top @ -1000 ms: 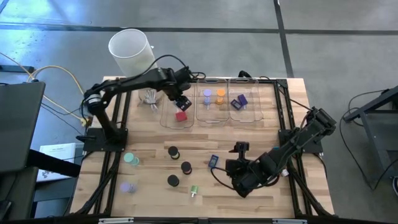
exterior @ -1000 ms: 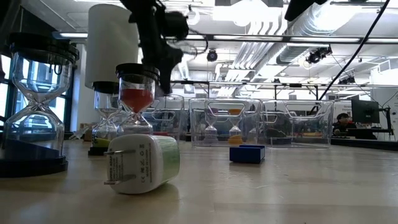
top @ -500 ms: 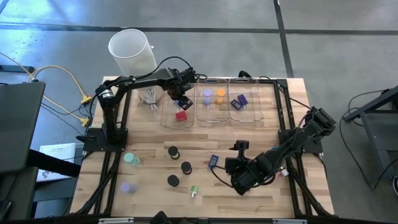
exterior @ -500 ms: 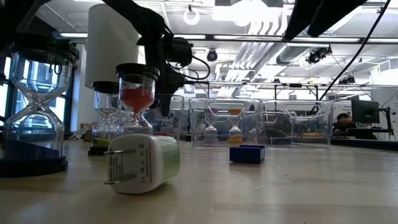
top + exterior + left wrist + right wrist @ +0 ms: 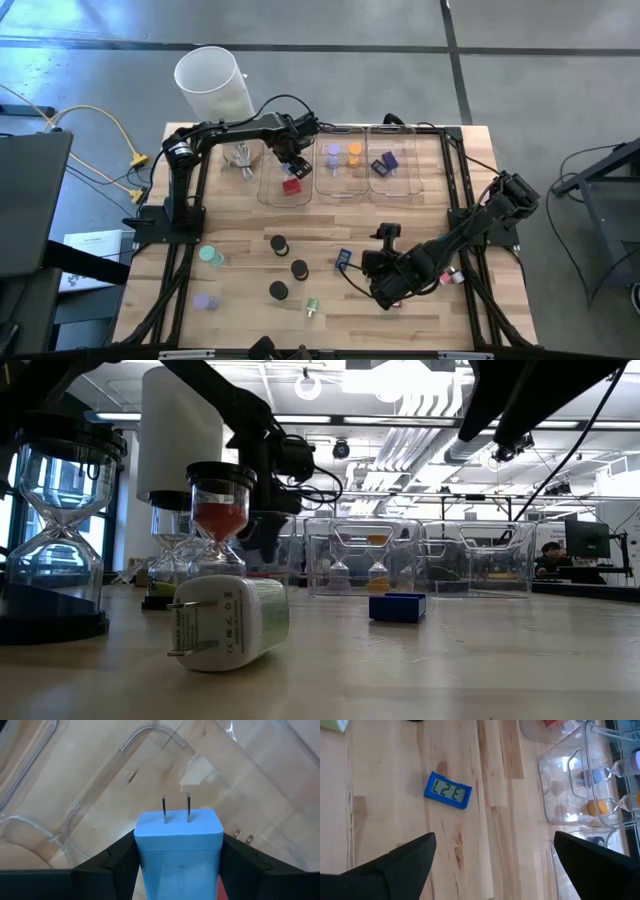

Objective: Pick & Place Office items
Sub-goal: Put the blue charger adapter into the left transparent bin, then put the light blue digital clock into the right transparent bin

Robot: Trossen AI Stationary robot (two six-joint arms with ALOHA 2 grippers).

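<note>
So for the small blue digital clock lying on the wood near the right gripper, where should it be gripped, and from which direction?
The blue clock lies flat, display up, with bare table on every side. Coming straight down from above and closing across its two long edges looks best: that is its narrow span, and the edges are straight and parallel. The right gripper is open and nearest; the left gripper already holds a blue plug adapter.

We see a grey concrete floor (image 5: 540, 60) around the wooden table (image 5: 420, 215). Behind it, the room has white ceiling ducts (image 5: 430, 435) and bright ceiling lamps (image 5: 305, 385).
</note>
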